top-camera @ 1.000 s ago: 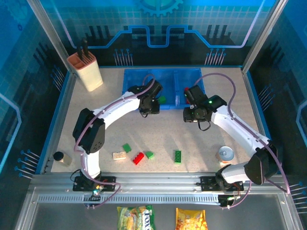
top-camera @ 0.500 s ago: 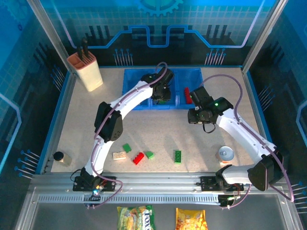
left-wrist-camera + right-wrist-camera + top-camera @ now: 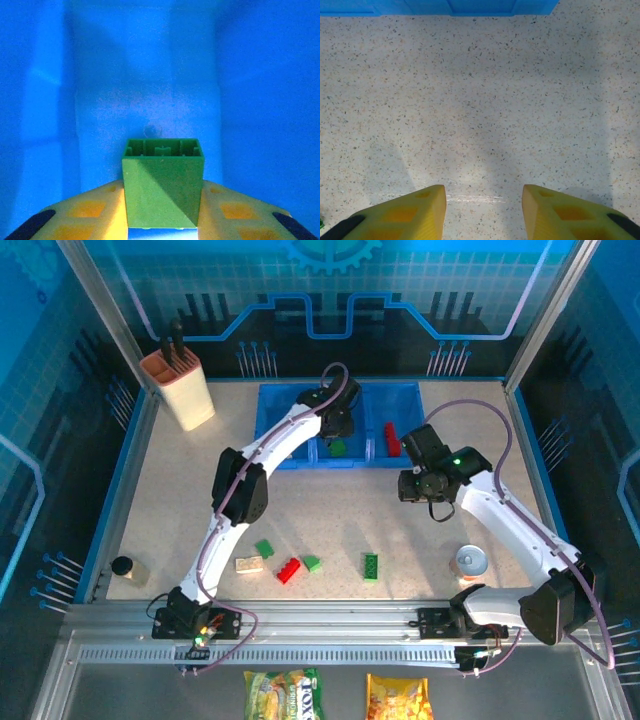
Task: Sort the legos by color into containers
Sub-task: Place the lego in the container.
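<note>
A: Entry one, nearest the bases: loose legos [image 3: 288, 570] on the table [image 3: 200, 500]: one red, one cream, three green. Handling?
B: Likely light, rigid, slick. Pinch the flat sides, not the studs. Open room all round.
A: Right gripper [image 3: 483, 210]?
B: Jaws apart, empty, over bare table near the containers [image 3: 280, 420].
A: Left gripper [image 3: 162, 210]?
B: Clamped on a green brick [image 3: 162, 182] in the middle bin [image 3: 150, 100]. Walls close either side.

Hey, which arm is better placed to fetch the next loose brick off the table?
Right. The right tool is open and empty above bare table, nearer the dark green brick. The left tool is shut on a green brick over a blue bin.
</note>
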`<state>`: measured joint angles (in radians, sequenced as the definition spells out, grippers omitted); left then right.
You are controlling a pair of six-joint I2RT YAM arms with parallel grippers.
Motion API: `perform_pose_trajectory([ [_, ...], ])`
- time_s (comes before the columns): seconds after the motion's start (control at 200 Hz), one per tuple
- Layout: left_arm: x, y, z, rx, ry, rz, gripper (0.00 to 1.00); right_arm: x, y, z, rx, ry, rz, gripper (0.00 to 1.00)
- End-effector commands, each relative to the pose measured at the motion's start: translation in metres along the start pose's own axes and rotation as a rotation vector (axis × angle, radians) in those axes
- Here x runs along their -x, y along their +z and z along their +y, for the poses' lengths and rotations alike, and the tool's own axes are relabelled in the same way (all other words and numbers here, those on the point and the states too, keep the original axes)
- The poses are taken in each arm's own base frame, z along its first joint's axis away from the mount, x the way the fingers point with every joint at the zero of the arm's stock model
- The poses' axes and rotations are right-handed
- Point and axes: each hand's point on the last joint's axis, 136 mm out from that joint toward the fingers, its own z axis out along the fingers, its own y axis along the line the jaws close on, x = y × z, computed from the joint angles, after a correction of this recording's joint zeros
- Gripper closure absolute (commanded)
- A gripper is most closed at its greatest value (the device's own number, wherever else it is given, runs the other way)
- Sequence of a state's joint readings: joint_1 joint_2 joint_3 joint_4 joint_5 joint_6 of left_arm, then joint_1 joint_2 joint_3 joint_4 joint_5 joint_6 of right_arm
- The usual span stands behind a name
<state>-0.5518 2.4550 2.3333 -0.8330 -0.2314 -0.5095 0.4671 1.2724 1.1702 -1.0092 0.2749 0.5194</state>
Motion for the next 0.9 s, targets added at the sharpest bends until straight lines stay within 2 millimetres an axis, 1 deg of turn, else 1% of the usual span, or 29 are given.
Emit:
perform_pose_trajectory([
  [0.0, 0.021, 0.008, -0.008, -0.010, 0.020, -0.097, 0.65, -0.004, 0.000, -0.008, -0.018, 0.001, 0.008, 0.54],
  [0.185, 0.027, 0.027, -0.003, 0.025, 0.013, -0.147, 0.65, -0.005, 0.004, -0.008, -0.019, 0.000, 0.016, 0.54],
  [0.375, 0.021, 0.047, 0.000, 0.041, -0.002, -0.147, 0.63, -0.006, 0.005, -0.007, -0.015, 0.002, 0.020, 0.54],
  [0.495, 0.018, 0.051, 0.000, 0.041, -0.010, -0.139, 0.60, -0.007, 0.006, -0.007, -0.011, 0.004, 0.021, 0.55],
  [0.59, 0.018, 0.049, -0.001, 0.034, -0.012, -0.138, 0.58, -0.005, 0.005, -0.006, -0.008, 0.000, 0.020, 0.55],
  [0.685, 0.022, 0.041, -0.005, 0.020, -0.010, -0.146, 0.56, -0.002, 0.003, -0.006, -0.009, -0.004, 0.013, 0.55],
  [0.835, 0.031, 0.022, -0.012, -0.006, 0.003, -0.165, 0.55, 0.001, -0.003, -0.005, -0.002, -0.004, 0.001, 0.55],
  [0.895, 0.035, 0.011, -0.015, -0.015, 0.007, -0.173, 0.55, 0.002, -0.005, -0.005, 0.001, -0.003, -0.005, 0.54],
])
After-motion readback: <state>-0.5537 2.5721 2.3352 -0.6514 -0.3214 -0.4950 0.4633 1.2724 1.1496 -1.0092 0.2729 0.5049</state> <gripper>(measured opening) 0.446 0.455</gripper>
